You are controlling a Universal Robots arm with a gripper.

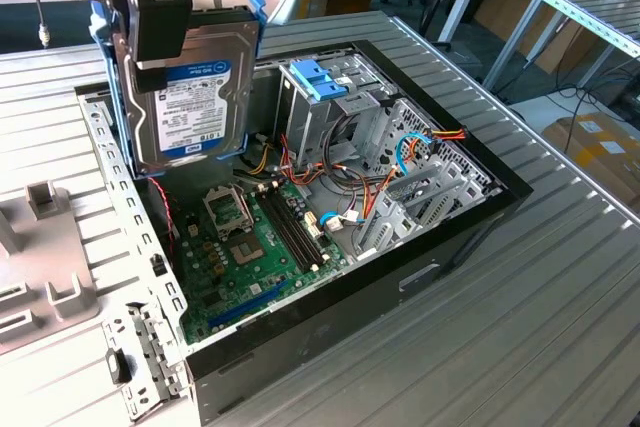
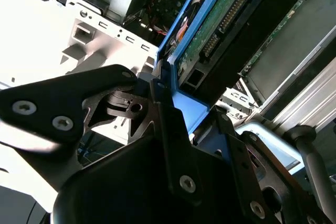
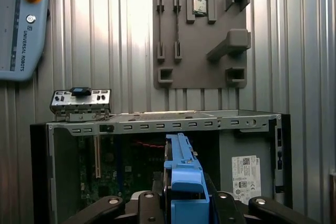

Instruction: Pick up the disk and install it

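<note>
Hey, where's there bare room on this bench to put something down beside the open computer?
The ribbed grey metal tabletop is bare along the exterior view's right of the open black computer case, out to the table edge. Crowded: inside the case, green motherboard and coloured cables; the grey fixture plate takes the exterior view's left.

Clearance: open case (image 1: 400,282)
We log free air above the motherboard (image 1: 255,247); drive cage (image 1: 320,107) and cables (image 1: 385,182) crowd the exterior view's right; the disk (image 1: 185,97) overhangs the exterior view's left rim.
</note>
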